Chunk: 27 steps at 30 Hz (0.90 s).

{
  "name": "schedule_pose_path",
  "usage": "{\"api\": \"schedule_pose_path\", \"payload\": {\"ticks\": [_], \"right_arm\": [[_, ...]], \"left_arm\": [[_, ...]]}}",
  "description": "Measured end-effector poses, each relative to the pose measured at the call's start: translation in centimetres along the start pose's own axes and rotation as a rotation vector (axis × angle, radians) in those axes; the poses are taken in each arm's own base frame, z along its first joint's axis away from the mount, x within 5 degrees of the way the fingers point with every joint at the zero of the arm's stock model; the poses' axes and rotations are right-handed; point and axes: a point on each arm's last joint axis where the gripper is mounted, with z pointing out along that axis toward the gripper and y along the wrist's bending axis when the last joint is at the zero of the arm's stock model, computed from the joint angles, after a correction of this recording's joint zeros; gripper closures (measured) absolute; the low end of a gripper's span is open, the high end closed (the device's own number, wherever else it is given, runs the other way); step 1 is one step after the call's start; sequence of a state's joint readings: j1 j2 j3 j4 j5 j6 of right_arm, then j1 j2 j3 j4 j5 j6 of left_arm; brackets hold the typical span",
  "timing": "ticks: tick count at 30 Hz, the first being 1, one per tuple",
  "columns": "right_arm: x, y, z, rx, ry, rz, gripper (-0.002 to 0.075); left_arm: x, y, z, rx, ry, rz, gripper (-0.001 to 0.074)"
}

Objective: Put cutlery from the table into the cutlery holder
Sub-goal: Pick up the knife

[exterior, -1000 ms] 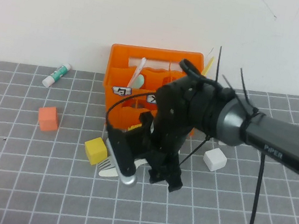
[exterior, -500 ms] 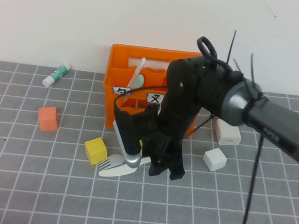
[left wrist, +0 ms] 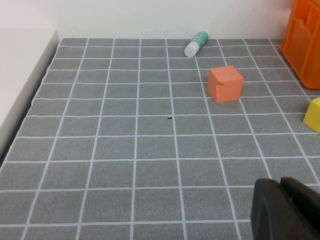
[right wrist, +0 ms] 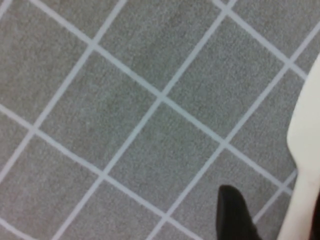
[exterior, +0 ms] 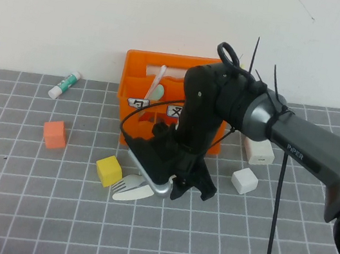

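The right hand, low on the worktop, has its fingers part-closed around the cream-white knife; a grip is unclear. Beyond it, the cutlery holder holds some pieces. The left hand is shut, empty.

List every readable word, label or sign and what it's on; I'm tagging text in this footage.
"PiPER": on the right arm's grey link, behind the right gripper.
Two white labels with black symbols on the cutlery holder: too blurred to read.
Glue stick: print unreadable.

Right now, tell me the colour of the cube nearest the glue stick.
Orange. The cube shows best in the left wrist view, near the glue stick.
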State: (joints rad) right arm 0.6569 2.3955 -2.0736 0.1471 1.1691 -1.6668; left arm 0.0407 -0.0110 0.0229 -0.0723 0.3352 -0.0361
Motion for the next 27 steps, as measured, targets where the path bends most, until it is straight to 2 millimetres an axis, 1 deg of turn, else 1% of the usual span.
{"api": "schedule_pose_path", "payload": {"ticks": [9,19,24,27], "right_arm": [[0.5,-0.5,0.1,0.057,-0.014,0.022,0.0401],[0.8,-0.9,2.4,0.057,-0.036,0.043,0.0401],[0.9,-1.2,3.1,0.079,-0.053,0.06,0.0401],[1.1,-1.3,3.2,0.094,-0.059,0.08,0.0401]], "left_arm": [[0.0,0.0,0.0,0.0,0.0,0.0,0.0736],[0.0,0.0,0.0,0.0,0.0,0.0,0.0736],[0.0,0.0,0.0,0.0,0.0,0.0,0.0736],[0.0,0.0,0.0,0.0,0.0,0.0,0.0736]]}}
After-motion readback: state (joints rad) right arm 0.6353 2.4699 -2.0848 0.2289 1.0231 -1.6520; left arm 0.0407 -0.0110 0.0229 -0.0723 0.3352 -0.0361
